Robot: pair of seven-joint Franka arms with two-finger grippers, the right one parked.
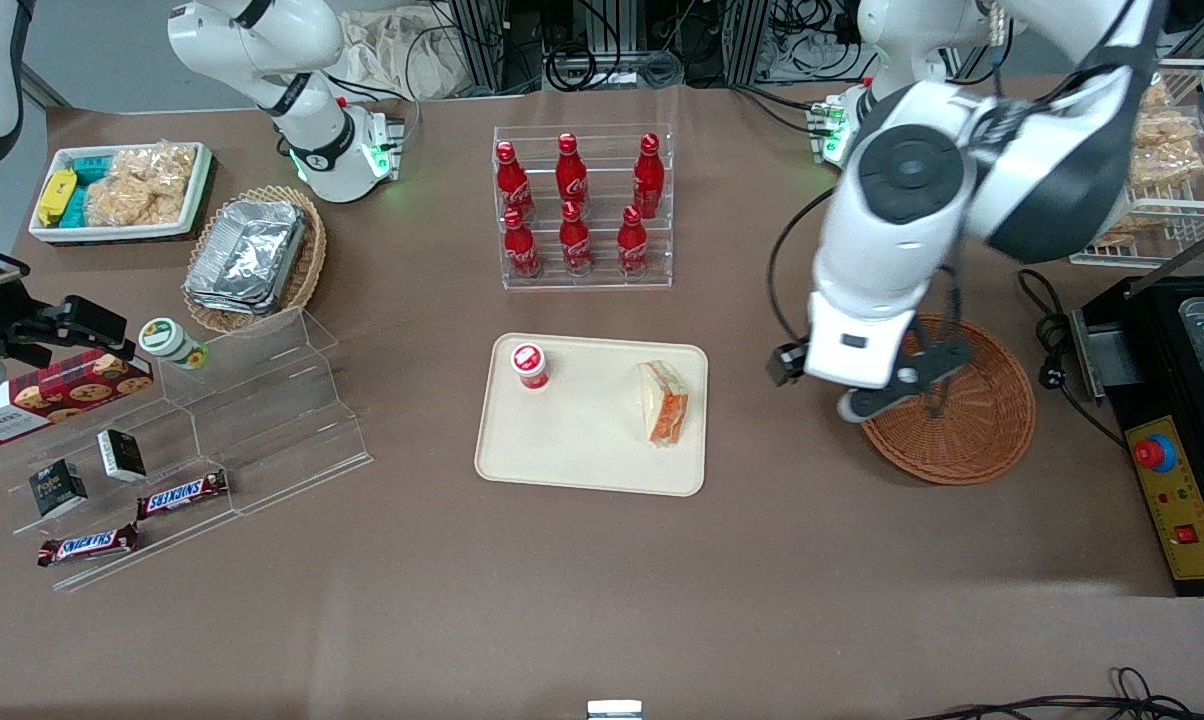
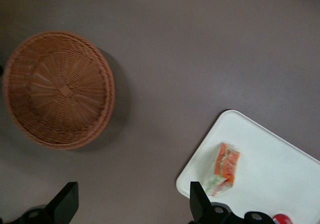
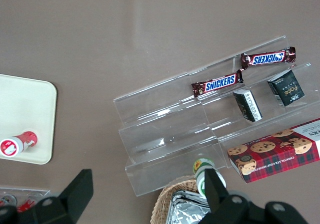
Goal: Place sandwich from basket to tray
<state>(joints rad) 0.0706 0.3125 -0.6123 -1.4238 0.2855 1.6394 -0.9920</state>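
Gripper [image 2: 131,204] jaws spread wide, holding nothing, raised above bare table between basket [image 2: 59,89] and tray [image 2: 280,154]. Sandwich [image 2: 224,168]: wrapped white wedge, orange-green cut edge, lying on tray, apart from the jaws. Basket holds nothing. Tray also carries red-capped bottle [image 1: 531,365].
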